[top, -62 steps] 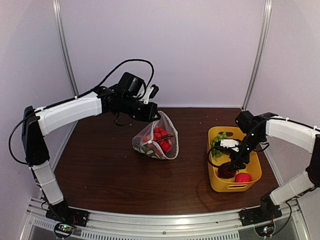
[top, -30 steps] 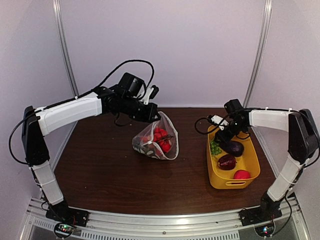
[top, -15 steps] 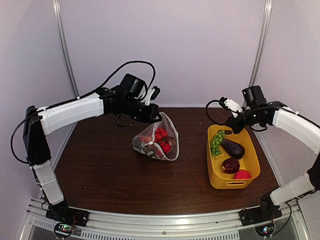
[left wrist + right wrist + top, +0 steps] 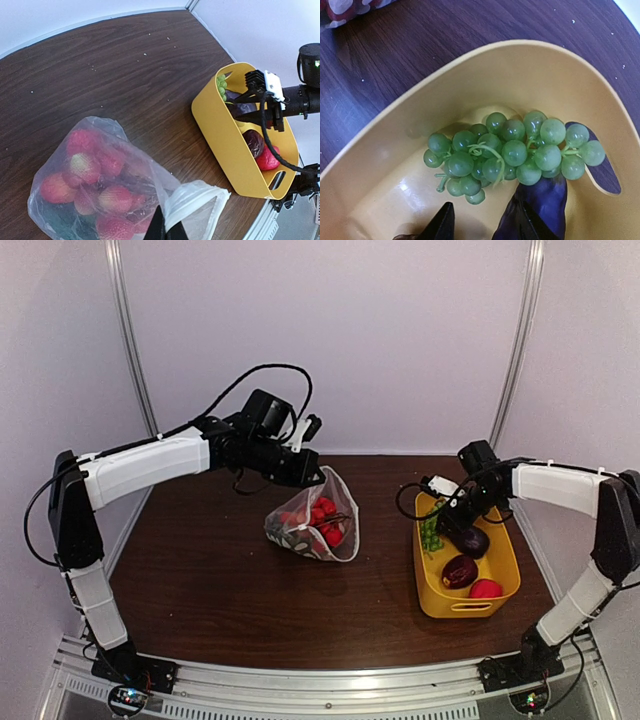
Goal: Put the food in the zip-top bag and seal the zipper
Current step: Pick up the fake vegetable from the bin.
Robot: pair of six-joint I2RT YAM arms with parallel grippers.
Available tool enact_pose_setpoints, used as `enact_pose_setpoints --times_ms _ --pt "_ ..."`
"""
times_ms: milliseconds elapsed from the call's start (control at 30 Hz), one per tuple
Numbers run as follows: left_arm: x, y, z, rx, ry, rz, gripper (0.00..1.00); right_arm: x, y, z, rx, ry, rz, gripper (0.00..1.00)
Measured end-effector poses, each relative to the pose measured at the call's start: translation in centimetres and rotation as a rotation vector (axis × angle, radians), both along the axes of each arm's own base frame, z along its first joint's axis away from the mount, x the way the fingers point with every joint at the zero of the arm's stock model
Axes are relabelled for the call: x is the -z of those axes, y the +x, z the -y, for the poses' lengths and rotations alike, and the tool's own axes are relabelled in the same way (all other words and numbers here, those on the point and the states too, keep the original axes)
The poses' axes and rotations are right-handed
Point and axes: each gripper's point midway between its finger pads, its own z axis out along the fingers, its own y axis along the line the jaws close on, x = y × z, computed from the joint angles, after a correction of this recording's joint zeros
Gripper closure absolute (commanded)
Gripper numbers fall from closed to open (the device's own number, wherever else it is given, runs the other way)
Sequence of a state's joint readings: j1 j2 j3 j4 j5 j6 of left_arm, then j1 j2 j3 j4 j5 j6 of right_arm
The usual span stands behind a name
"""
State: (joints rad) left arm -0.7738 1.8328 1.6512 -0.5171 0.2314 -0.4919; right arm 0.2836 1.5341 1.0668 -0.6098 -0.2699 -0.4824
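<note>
Grapes (image 4: 512,152) lie at the far end of the yellow tub (image 4: 437,602) by the right edge of the table (image 4: 220,580), partly draped over the dark eggplant (image 4: 545,200). They sit just ahead of the right gripper (image 4: 484,220), whose fingers are spread with nothing between them. Near the table's middle, the zip-top bag (image 4: 127,150) with red pieces (image 4: 82,167) inside hangs from the left gripper (image 4: 166,227), which is pressed together on its white zipper (image 4: 195,192) edge.
</note>
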Motion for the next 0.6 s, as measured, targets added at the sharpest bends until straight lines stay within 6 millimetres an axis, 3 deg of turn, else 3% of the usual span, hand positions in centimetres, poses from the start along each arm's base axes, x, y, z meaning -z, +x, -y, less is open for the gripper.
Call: enact_pose_setpoints --times_ms 233,600 --pt "0.0 0.0 0.0 -0.001 0.001 0.000 1.00 2.0 0.8 -0.7 -0.027 0.002 -0.031 0.50" --pt "0.3 0.1 0.1 0.000 0.003 -0.004 1.00 1.7 1.5 -1.7 -0.047 0.007 -0.003 0.47"
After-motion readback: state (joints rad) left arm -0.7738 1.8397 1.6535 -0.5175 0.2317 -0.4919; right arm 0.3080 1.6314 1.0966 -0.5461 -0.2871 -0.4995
